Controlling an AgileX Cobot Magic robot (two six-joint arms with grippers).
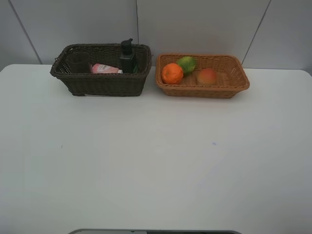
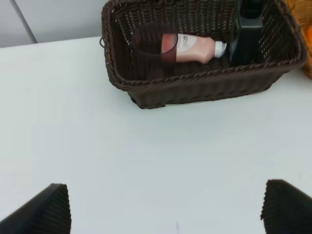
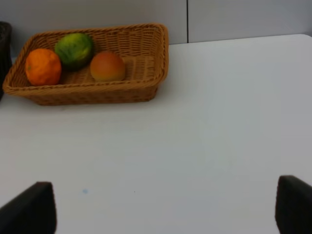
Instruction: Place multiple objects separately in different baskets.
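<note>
The dark brown basket (image 1: pixel 105 84) stands at the back left. It holds the mauve cup (image 1: pixel 78 62), the pink lotion bottle (image 1: pixel 105 68) lying down and the upright dark green pump bottle (image 1: pixel 128 58). The light tan basket (image 1: pixel 229 83) to its right holds the orange (image 1: pixel 172 73), the green citrus (image 1: pixel 186 64) and the red-yellow fruit (image 1: pixel 206 76). The left wrist view shows the dark basket (image 2: pixel 195 85) with cup (image 2: pixel 153 43) and lotion bottle (image 2: pixel 192 48). The right wrist view shows the tan basket (image 3: pixel 97 92) with the orange (image 3: pixel 43 67). Left gripper (image 2: pixel 165 209) and right gripper (image 3: pixel 165 209) are open, empty, far from the baskets.
The white table (image 1: pixel 156 161) spreads in front of the baskets. A grey wall stands close behind them. Neither arm shows in the exterior high view. The table's right edge (image 1: pixel 308 73) lies beyond the tan basket.
</note>
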